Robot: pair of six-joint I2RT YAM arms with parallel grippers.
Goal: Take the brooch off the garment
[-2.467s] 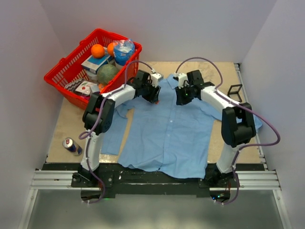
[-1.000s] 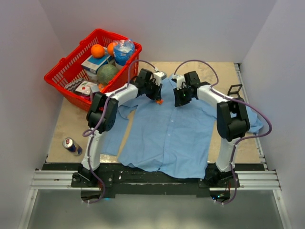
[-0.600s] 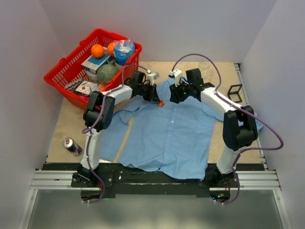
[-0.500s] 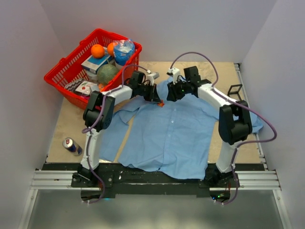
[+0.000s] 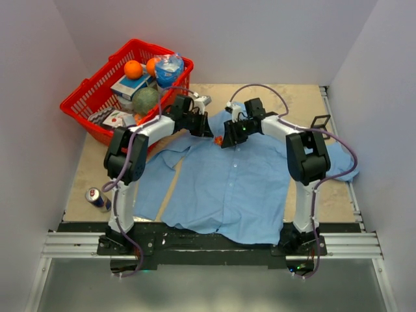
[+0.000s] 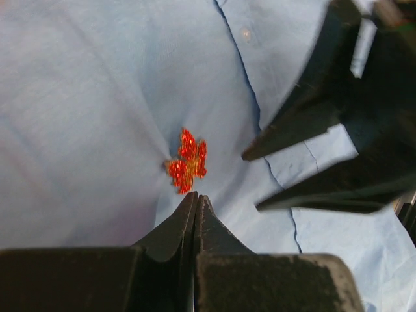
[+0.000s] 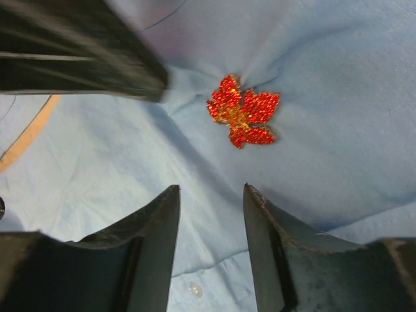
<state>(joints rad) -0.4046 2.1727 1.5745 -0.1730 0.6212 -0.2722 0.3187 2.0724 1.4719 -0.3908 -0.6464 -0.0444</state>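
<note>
The light blue garment [image 5: 234, 188] lies spread flat on the table. The brooch [image 5: 219, 139], a small glittery red-orange leaf shape, is pinned near the collar; it also shows clearly as the brooch [image 6: 186, 161] and the brooch [image 7: 243, 118]. My left gripper [image 5: 209, 132] is shut, its tips [image 6: 195, 197] empty above the cloth right beside the brooch. My right gripper [image 5: 228, 139] is open with nothing between its fingers. It hovers over the cloth a little short of the brooch, at right gripper [image 7: 211, 188]. Both grippers face each other across the brooch.
A red basket [image 5: 83, 103] with oranges, a melon and packages stands at the back left. A drink can [image 5: 97, 198] lies at the left, off the shirt. A small black frame [image 5: 320, 121] sits at the right near the wall.
My right gripper swung left across the collar toward the brooch and opened. My left gripper closed beside the brooch and shifted slightly left.
</note>
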